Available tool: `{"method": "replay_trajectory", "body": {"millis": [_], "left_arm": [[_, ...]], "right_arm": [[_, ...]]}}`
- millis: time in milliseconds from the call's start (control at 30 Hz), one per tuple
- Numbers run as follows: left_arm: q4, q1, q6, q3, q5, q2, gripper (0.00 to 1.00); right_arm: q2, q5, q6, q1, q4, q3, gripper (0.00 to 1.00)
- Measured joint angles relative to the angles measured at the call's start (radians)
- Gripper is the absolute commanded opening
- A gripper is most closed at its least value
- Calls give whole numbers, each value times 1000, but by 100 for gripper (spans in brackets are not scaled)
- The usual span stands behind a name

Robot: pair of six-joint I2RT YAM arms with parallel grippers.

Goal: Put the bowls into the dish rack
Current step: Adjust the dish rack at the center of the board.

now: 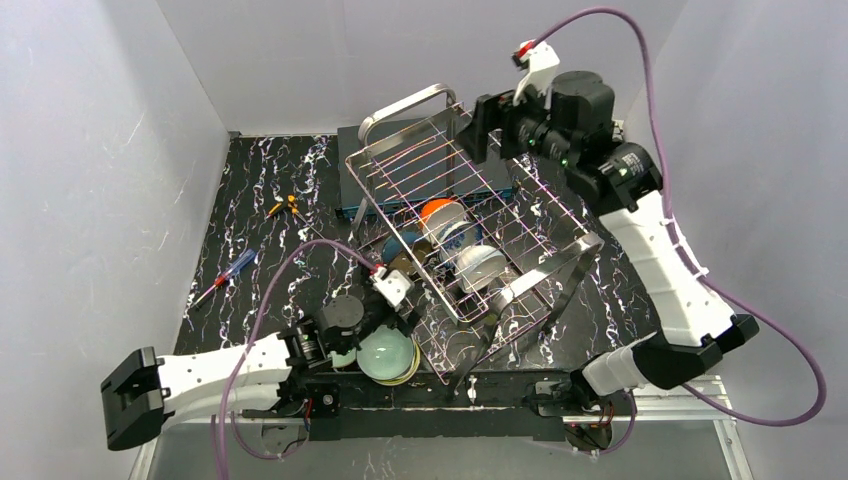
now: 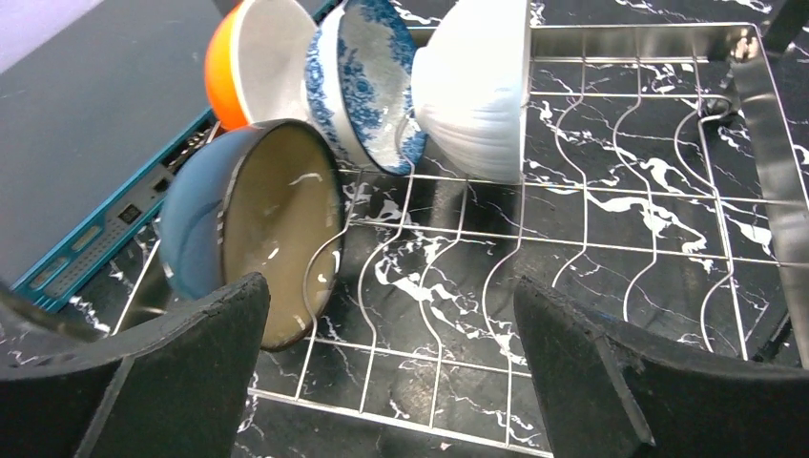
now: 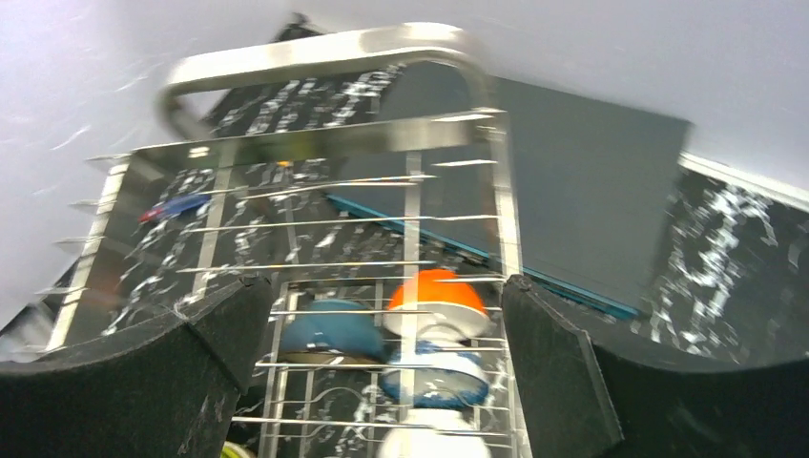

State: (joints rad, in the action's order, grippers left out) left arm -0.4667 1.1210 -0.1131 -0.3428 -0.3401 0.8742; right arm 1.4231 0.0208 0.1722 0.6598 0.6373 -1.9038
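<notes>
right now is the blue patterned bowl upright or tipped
Tipped: the blue-patterned bowl stands on its rim in the dish rack, opening facing sideways.

The left arm (image 1: 225,368) and the right arm (image 1: 668,268) are built of smooth white shells joined by black housings. A purple cable (image 1: 652,70) is looped along each. A white bracket (image 1: 538,62) tipped with red is mounted at each wrist. Small green lights (image 1: 563,158) are lit on the right arm. The left end effector (image 2: 389,305) and the right end effector (image 3: 382,315) are fitted with broad, matte black fingers (image 2: 153,382).
</notes>
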Motion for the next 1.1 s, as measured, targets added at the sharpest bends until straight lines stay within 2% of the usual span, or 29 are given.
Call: {"method": "replay_trajectory", "body": {"millis": [167,333,400,567,700,800,900,1000,1100], "left_arm": [[28,0,7,43,-71,-129,98],[102,0,96,41,-203,-203,98],[163,-1,151,30,-257,-209,98],[416,-1,354,-74,-391,-171,98],[686,-23,595,-232,-458,-97,97],[790,-62,726,-272,-432,-74,92],[853,-140,832,-272,-339,-54,89],[838,-239,893,-254,-199,-43,85],[747,-313,918,-195,-54,-37,83]], "right_arm": [[21,55,21,-208,19,0,99],[20,139,94,-445,4,12,99],[10,172,145,-549,-30,64,99],[-2,253,270,-726,-126,272,98],[-1,342,377,-792,-253,502,97],[11,397,435,-799,-322,643,96],[23,447,462,-798,-365,734,93],[23,486,467,-797,-402,795,87],[21,516,464,-797,-433,852,80]]}}
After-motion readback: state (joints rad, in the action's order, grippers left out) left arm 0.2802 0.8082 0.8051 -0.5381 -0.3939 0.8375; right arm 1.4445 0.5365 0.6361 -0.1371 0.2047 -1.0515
